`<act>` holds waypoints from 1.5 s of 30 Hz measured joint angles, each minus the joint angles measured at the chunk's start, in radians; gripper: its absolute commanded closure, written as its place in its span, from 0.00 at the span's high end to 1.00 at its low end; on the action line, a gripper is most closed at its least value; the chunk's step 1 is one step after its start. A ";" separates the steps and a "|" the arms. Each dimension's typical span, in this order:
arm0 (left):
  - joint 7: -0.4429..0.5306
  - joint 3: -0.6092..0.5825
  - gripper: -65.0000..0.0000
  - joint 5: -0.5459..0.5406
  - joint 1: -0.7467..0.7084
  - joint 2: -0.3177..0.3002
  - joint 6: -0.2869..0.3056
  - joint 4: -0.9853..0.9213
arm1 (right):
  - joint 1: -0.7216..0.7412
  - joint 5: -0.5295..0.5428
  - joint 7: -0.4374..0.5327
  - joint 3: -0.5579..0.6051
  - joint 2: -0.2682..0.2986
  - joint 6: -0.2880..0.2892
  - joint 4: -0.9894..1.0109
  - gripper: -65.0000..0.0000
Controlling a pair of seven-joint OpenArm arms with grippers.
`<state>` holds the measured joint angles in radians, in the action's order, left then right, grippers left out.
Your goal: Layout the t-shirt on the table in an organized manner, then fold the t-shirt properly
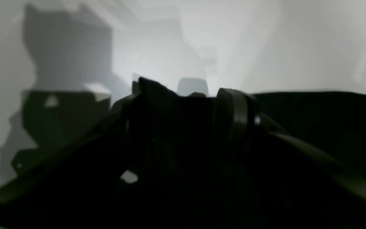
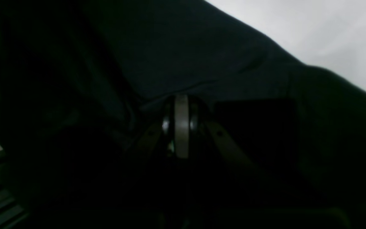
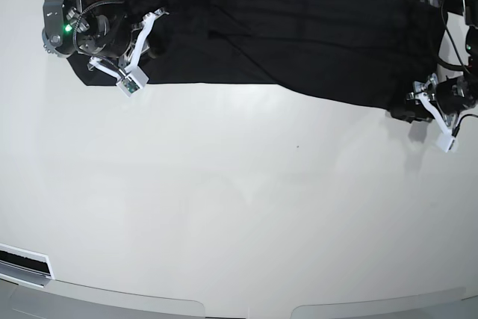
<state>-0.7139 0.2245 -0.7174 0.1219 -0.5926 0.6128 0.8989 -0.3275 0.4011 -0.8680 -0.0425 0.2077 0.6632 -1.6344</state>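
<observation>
Looking first at our left gripper point(image 1: 183, 95), we see its jaws standing apart with a bunch of black cloth between them, still closing on a thick fold of the t-shirt point(image 3: 299, 35). That fold rises just ahead of the jaws in the left wrist view, and more dark fabric spreads off to the right of them. Beyond the jaws lies the white table point(image 3: 239, 207), bright and bare-looking, with soft shadows on it.

Our right gripper point(image 2: 181, 105) has its jaws pressed together, and dark cloth lies right against the tips and all around them; we cannot tell whether any fabric is pinched between them. Past the cloth, up and to the right of the jaws, a patch of white table shows.

From the base view, the t-shirt lies stretched in a long band along the far side of the table, with one gripper at each end of it.
</observation>
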 measured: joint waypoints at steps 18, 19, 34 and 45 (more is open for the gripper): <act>-0.466 -0.002 0.00 -0.485 -0.005 -0.071 0.077 0.004 | 0.029 0.000 -0.004 0.000 0.002 0.000 0.001 0.00; -0.471 -0.002 0.00 -0.491 -0.009 -0.082 0.077 0.004 | 0.031 0.000 -0.004 0.000 0.002 0.000 0.001 0.00; -0.568 -0.003 0.00 -0.712 -0.029 -0.179 0.078 0.005 | 0.040 0.000 -0.004 0.000 -0.002 -0.016 0.001 0.00; -0.541 -0.003 0.00 -0.626 -0.125 -0.180 0.080 0.005 | 0.053 0.000 -0.004 0.000 0.000 -0.016 0.001 0.00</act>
<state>-1.2545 0.2218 -1.3434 -0.0029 -0.7727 0.6930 0.9039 -0.2745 0.4007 -0.8719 -0.0425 0.2073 0.6468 -1.6337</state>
